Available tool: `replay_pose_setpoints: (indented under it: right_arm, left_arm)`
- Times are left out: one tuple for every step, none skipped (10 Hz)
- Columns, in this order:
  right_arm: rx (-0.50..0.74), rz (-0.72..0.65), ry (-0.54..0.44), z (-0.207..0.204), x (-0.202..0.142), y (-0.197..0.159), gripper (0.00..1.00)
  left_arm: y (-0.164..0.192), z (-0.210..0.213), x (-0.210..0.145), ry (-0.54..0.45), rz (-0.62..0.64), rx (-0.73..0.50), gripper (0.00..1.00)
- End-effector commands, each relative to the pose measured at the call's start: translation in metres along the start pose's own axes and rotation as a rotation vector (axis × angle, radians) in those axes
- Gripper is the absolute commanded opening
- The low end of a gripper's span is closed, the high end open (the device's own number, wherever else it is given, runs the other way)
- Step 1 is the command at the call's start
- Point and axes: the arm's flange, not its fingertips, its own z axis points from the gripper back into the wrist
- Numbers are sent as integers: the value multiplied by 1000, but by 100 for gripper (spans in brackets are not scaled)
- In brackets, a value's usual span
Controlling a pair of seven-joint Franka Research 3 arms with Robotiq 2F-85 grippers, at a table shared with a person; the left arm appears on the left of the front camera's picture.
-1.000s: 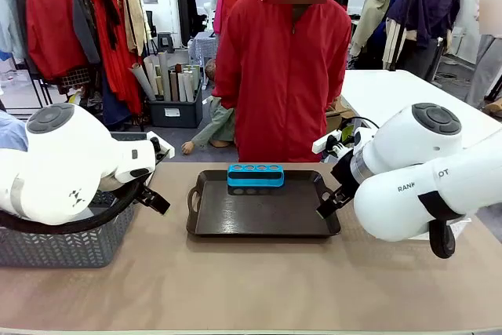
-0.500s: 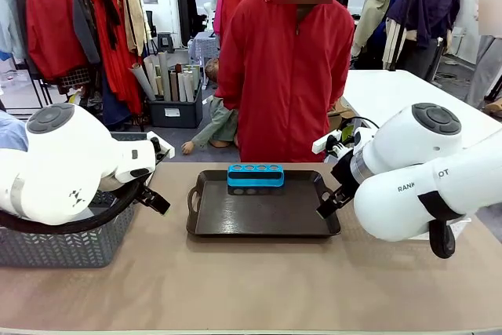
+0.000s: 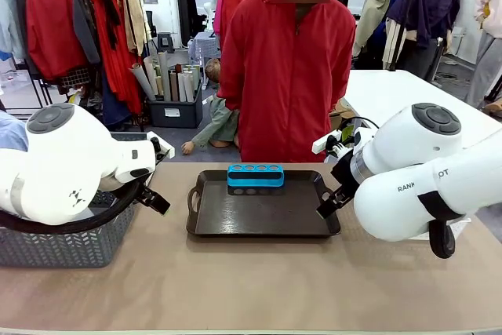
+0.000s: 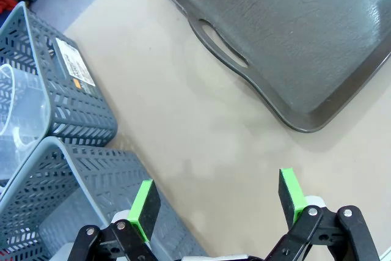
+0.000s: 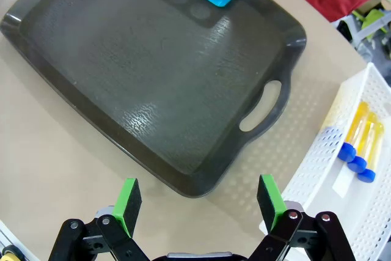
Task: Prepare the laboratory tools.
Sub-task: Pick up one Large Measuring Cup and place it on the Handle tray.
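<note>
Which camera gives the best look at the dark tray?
The front view: the tray appears whole, both handles visible, with a blue rack at its far edge. The right wrist view shows most of the tray from above; the left wrist view shows one handled end.

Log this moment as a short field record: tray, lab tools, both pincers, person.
tray: dark handled tray, mid-table
rack: blue tube rack at the tray's far edge, holes empty
tubes: orange tubes with blue caps lying in a white perforated basket beside the tray
beaker: clear plastic beaker inside a grey basket
left pincer: open, holding nothing, over bare table between grey basket and tray
right pincer: open, holding nothing, over the tray's edge
person: red jacket, standing at the far side
</note>
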Motion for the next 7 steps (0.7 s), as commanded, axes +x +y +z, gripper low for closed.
replay_pose_setpoints:
  right_arm:
    - [0,-1,0,0,0,0,100]
    - [0,-1,0,0,0,0,100]
    - [0,-1,0,0,0,0,100]
    - [0,-1,0,0,0,0,100]
    - [0,-1,0,0,0,0,100]
    - [0,-1,0,0,0,0,100]
    - [0,-1,0,0,0,0,100]
  left_arm:
    - [1,1,0,-2,1,1,100]
    - [1,1,0,-2,1,1,100]
    - [1,1,0,-2,1,1,100]
    - [1,1,0,-2,1,1,100]
    - [1,1,0,-2,1,1,100]
    - [1,1,0,-2,1,1,100]
    - [1,1,0,-2,1,1,100]
